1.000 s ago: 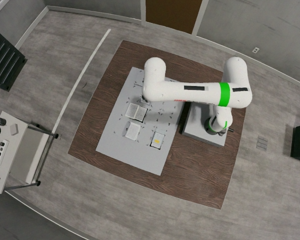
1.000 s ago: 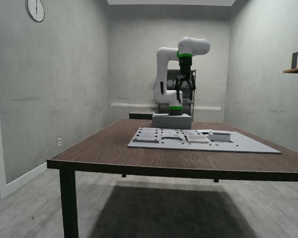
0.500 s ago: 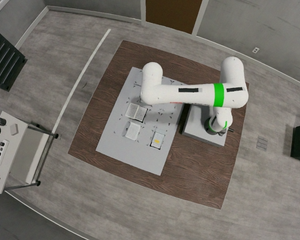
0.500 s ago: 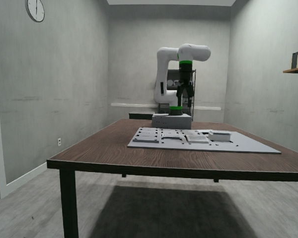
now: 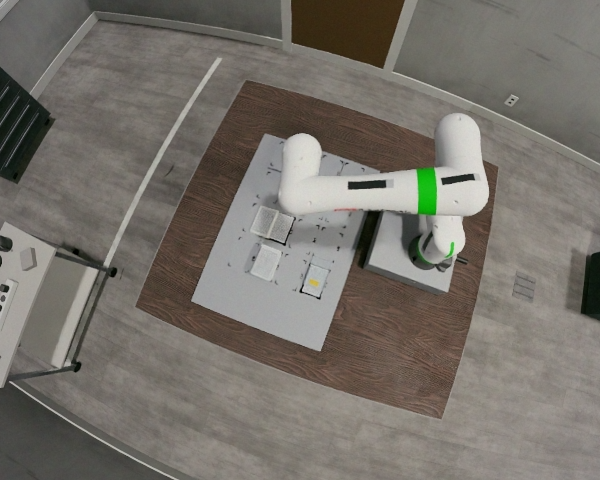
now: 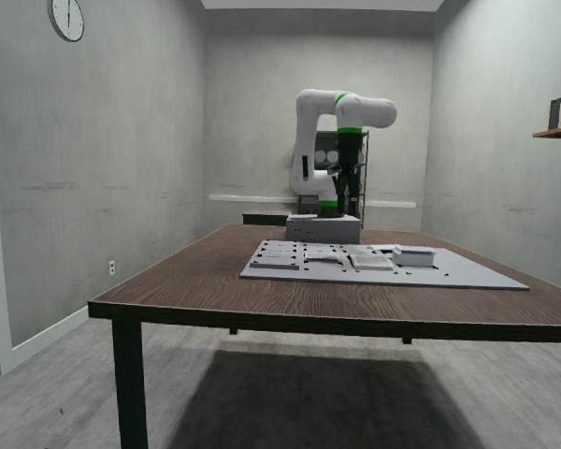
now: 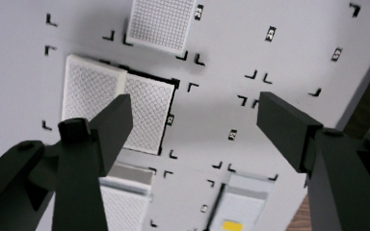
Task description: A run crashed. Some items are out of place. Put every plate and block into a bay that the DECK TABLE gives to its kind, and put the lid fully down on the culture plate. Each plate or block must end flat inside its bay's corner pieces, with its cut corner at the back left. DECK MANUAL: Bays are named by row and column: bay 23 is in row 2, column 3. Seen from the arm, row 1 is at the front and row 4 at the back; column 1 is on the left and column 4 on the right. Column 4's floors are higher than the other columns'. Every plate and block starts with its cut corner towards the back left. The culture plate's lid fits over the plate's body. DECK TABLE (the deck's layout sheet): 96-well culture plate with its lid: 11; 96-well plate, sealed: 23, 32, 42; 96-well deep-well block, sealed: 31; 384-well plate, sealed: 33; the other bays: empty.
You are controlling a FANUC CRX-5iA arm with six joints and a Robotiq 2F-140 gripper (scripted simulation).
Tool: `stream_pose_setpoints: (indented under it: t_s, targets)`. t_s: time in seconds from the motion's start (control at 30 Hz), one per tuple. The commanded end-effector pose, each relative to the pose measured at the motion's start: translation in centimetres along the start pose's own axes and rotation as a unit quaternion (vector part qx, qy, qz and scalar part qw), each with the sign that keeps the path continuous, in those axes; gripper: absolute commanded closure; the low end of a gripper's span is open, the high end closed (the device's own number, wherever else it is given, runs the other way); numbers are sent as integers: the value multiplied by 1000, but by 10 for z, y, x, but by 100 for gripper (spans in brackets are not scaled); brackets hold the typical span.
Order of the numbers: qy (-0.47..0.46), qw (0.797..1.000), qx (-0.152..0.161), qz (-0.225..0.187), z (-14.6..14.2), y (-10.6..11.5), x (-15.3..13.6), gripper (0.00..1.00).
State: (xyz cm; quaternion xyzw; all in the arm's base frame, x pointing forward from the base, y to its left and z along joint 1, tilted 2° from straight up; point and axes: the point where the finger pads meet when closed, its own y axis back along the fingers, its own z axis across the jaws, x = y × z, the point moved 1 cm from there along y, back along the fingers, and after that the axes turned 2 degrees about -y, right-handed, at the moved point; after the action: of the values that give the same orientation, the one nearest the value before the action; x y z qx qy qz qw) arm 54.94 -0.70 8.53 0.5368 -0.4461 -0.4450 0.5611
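Note:
My gripper [image 7: 195, 109] [image 6: 346, 209] is open and empty, high above the deck; the arm hides it in the top view. A sealed 96-well plate [image 7: 145, 115] [image 5: 282, 229] lies at bay 32. Another 96-well plate [image 7: 91, 89] [image 5: 263, 221] overlaps its left edge in the wrist view, towards bay 42. The 384-well plate [image 7: 162, 24] [image 6: 322, 256] is at bay 33. The deep-well block [image 5: 265, 262] [image 6: 413, 256] stands at about bay 31. The culture plate [image 5: 315, 283] [image 7: 227, 217] has a yellow patch; its clear lid's seating cannot be told. I cannot make out a third 96-well plate.
The pale deck [image 5: 269, 320] [image 6: 483, 275] lies on the brown table [image 5: 393, 351]. Column 4's raised floors [image 6: 274, 265] stand at the deck's side. A thin white slab [image 6: 302, 216] lies on the arm's pedestal [image 6: 323, 230]; its kind cannot be told.

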Motion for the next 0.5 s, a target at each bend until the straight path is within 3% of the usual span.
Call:
stream_pose_setpoints:
  t_s: [0.0,0.23,0.47]
  targets:
    - [-66,998,1,4,-2,-19,1,30]
    - [-132,991,0,6,-2,-38,3,30]
    - [-132,991,0,6,-2,-38,3,30]
